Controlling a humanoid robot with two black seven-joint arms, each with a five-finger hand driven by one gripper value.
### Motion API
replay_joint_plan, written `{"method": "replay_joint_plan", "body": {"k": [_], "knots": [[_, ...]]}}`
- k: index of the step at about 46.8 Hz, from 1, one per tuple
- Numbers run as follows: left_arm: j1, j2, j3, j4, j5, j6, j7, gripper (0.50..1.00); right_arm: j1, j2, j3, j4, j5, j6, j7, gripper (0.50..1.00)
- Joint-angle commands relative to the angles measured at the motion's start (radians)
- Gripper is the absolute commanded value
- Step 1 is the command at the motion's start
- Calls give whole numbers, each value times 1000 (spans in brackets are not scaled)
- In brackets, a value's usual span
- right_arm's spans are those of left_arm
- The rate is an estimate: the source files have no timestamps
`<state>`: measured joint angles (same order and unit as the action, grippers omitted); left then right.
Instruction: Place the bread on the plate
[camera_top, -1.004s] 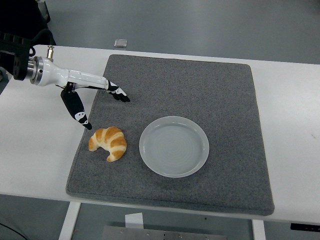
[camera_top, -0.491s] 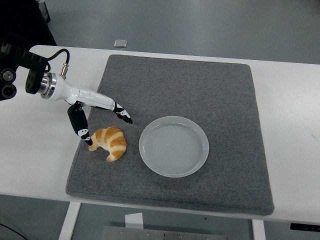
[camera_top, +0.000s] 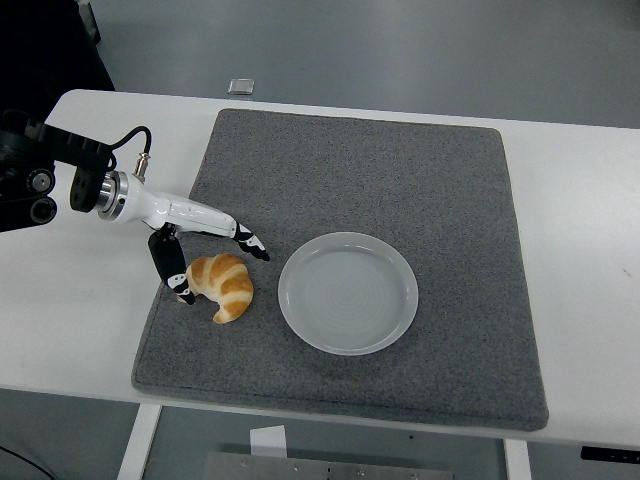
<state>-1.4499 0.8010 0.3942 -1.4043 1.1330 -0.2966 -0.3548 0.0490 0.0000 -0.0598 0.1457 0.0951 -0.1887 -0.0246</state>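
A golden croissant (camera_top: 223, 284) lies on the grey mat, left of a pale round plate (camera_top: 347, 292) that holds nothing. My left hand (camera_top: 215, 265) straddles the croissant's far left end, fingers spread. Its thumb tip rests against the bread's left edge and the other fingers (camera_top: 248, 240) reach past its top toward the plate. The hand is open around the bread, not closed on it. My right arm is not in the picture.
The grey felt mat (camera_top: 400, 180) covers most of the white table (camera_top: 70, 290). A small silver object (camera_top: 240, 87) lies on the floor beyond the table's far edge.
My left hand has come down and toward the near edge, from above the mat's left border onto the croissant. The thumb now touches the bread. Croissant and plate have not moved.
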Motion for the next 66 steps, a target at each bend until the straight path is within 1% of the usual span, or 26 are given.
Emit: {"method": "replay_joint_plan", "body": {"k": [1,5,22,39,44,48,56,63,66], "knots": [[5,-6,0,5,1,7,0,996,-1,0,0,0,0,0,0,954],[6,-25,0,19,1,16,0,996,0,0,0,0,0,0,0,952],[28,-43,0,33,19,16,3,996,0,0,0,0,0,0,0,952],[46,-54,2,34,70,22,4,977,0,0,0,0,0,0,0,952],[48,-55,2,34,79,22,2,958,0,0,0,0,0,0,0,952],[48,-63,2,36,97,33,2,943,0,0,0,0,0,0,0,954],[49,-68,6,38,117,37,-3,887,0,0,0,0,0,0,0,952],[49,-72,6,41,140,47,-7,849,0,0,0,0,0,0,0,952],[49,-72,6,44,146,53,-9,819,0,0,0,0,0,0,0,952]]}}
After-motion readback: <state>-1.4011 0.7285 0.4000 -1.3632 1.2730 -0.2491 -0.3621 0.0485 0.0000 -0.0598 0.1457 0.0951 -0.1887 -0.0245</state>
